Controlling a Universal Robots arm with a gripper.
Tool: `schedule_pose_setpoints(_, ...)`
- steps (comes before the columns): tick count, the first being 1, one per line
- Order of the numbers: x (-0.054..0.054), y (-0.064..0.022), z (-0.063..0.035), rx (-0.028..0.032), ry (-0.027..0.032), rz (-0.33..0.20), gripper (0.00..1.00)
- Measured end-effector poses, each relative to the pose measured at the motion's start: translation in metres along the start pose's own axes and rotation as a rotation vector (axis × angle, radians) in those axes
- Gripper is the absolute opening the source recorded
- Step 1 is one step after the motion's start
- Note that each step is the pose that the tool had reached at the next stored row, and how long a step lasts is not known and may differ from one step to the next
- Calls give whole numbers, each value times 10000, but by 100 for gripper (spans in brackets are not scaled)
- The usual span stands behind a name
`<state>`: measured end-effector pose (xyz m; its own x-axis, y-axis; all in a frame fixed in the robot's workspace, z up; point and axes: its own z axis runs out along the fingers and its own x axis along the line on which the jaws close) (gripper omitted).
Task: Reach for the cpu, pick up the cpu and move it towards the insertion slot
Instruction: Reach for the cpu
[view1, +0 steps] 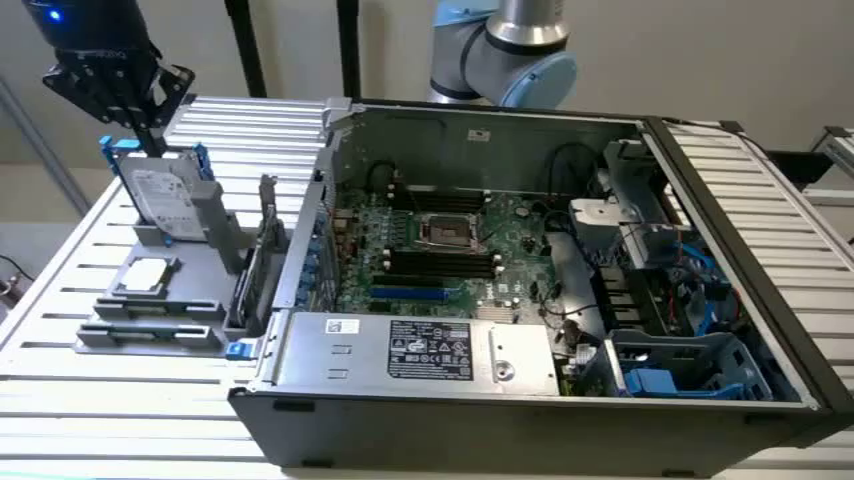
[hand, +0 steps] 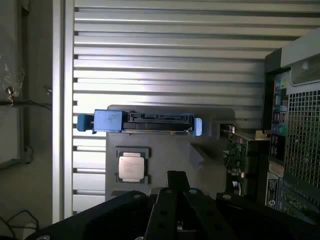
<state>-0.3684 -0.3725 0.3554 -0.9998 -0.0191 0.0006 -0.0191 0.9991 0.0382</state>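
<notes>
Fingers (view1: 144, 128) of the black gripper (view1: 150, 142) are pressed together, pinching nothing, above the part holder.

In the exterior view, the gripper hangs over the upright silver hard drive with blue rails (view1: 167, 200), which stands in a grey plastic holder (view1: 147, 322) on the slatted metal table (view1: 80, 400). The small square silvery cpu (view1: 147, 275) lies flat in the holder, apart from the gripper. The metal-framed square insertion slot (view1: 450, 232) sits on the green motherboard inside the open grey computer case (view1: 534, 430), to the exterior view's right. In the wrist view, the closed gripper (hand: 176, 176) is clear of the cpu (hand: 131, 166), which lies beside the hard drive (hand: 145, 122).
</notes>
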Motion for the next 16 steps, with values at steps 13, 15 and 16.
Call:
schedule_pose_setpoints(13,42,0,5,0,-4,0,11)
schedule_pose_setpoints(15,98,-11,16,1,-7,0,11)
schedule_pose_setpoints(16,122,-23,21,1,-7,0,11)
